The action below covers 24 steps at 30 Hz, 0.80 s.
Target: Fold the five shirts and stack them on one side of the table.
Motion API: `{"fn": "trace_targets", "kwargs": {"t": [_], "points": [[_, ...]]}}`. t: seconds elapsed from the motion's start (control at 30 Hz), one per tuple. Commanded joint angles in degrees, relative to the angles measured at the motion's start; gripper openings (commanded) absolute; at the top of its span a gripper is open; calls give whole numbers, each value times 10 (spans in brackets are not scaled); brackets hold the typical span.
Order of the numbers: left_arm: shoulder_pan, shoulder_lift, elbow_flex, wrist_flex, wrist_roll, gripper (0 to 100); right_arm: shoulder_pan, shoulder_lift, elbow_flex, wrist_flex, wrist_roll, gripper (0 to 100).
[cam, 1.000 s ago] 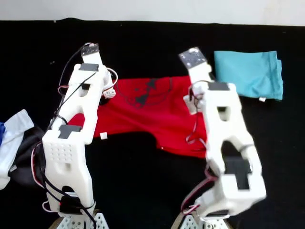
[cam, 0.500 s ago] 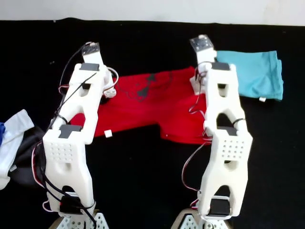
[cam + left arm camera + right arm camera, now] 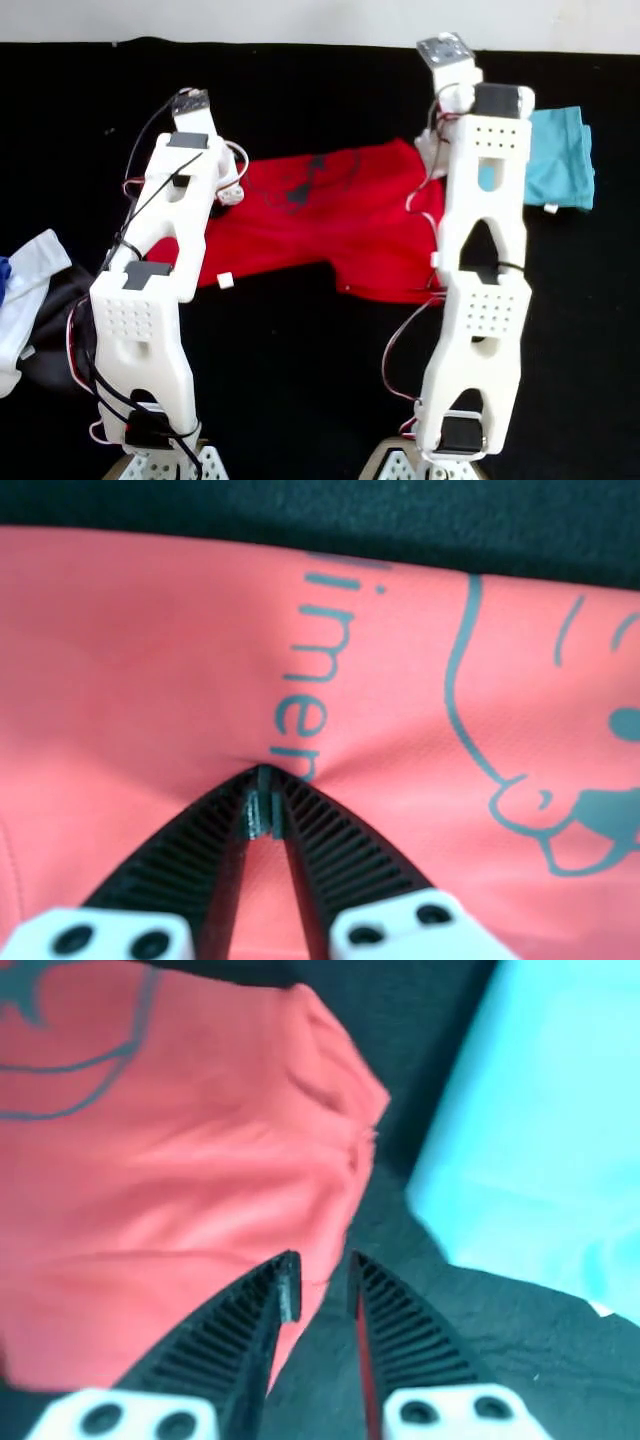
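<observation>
Black table [image 3: 300, 400] noted nearest the arm bases. The red shirt [image 3: 300, 220] lies spread across its middle, printed side up, and serves as reference. Off the shirt's left end, well apart, sits a loose heap of white and dark garments [image 3: 25, 290]. The left gripper [image 3: 262, 815] is closed tight, pinching a puckered fold of the red shirt beside the print. The right gripper [image 3: 322, 1285] stands at the shirt's far right corner, jaws part open and empty above the table. Just beyond that corner lies a folded teal shirt [image 3: 560, 150].
</observation>
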Motion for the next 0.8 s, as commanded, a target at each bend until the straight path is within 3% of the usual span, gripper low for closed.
{"fn": "trace_targets", "kwargs": {"t": [0.0,0.17,0.33,0.5,0.63,0.77], "points": [[5,3,-10,0,4,8,-15,-7,-37,22,-4,92],[5,3,-10,0,4,8,-44,-30,0,22,-55,92],[5,3,-10,0,4,8,-121,-151,218,21,-55,92],[5,3,-10,0,4,8,-203,-255,471,0,55,92],[5,3,-10,0,4,8,-219,-273,596,-73,124,94],[5,3,-10,0,4,8,-217,-271,650,-124,163,211]]}}
